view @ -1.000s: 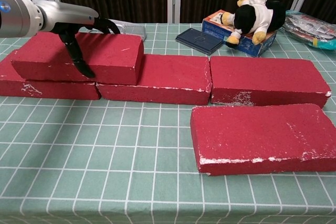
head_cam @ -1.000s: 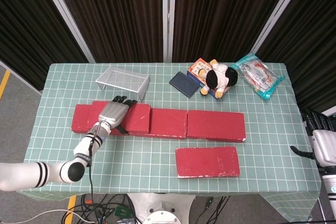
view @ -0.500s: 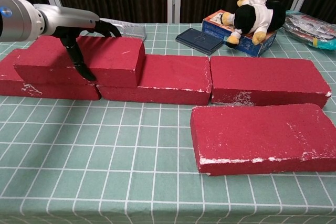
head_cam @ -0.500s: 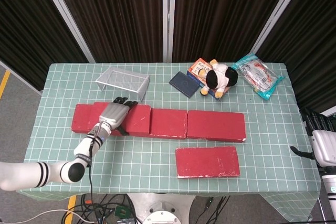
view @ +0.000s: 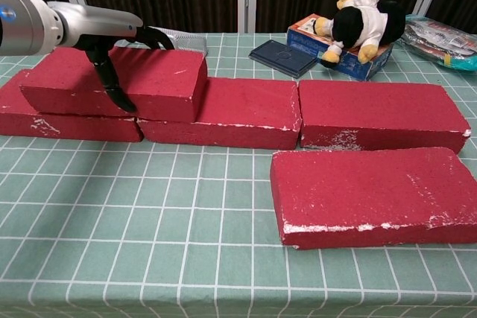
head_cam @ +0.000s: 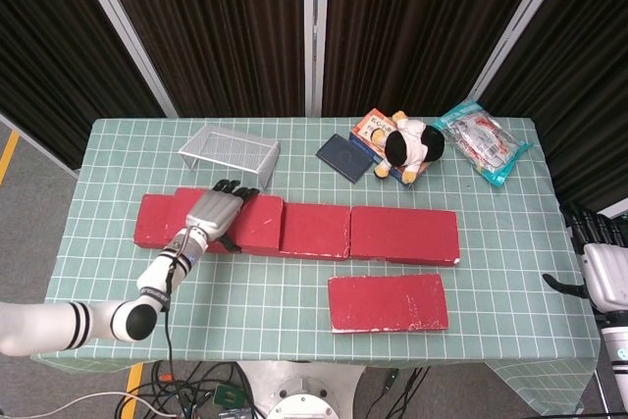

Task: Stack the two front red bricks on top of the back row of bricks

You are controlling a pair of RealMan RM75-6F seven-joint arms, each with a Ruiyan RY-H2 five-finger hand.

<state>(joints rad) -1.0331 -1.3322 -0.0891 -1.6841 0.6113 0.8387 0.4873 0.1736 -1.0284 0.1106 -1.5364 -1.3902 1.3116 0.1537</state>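
- Stacked brick (view: 119, 80): red, gripped by the left robot hand (view: 112, 53), thumb down its front face and fingers over its top to the far edge. It lies on the back row (view: 246, 113), over the left end, straddling the seam between the two leftmost bricks, slightly skewed.
- Step in hand, as judged: placing the first of the two front bricks; it appears seated on the row but is not yet released.
- Front brick (view: 376, 195): red, flat on the table (view: 149, 258), well to the right of the left robot hand and in front of the row's right-hand brick; untouched.
- Next move, as judged: square the stacked brick with the row, open the fingers and lift clear without dragging it; then fetch the front brick.
- Right robot hand (head_cam: 594, 242): at the table's right edge, well apart from all bricks, holding nothing; whether its fingers are spread or curled I cannot tell.
- Change from a second ago: the stacked brick has hardly moved; the left robot hand keeps the same grip. Front brick and right robot hand unmoved.
- Beyond the left robot hand: wire rack (head_cam: 231, 152); further right, plush toy (view: 361, 24) on a box (view: 320, 42).
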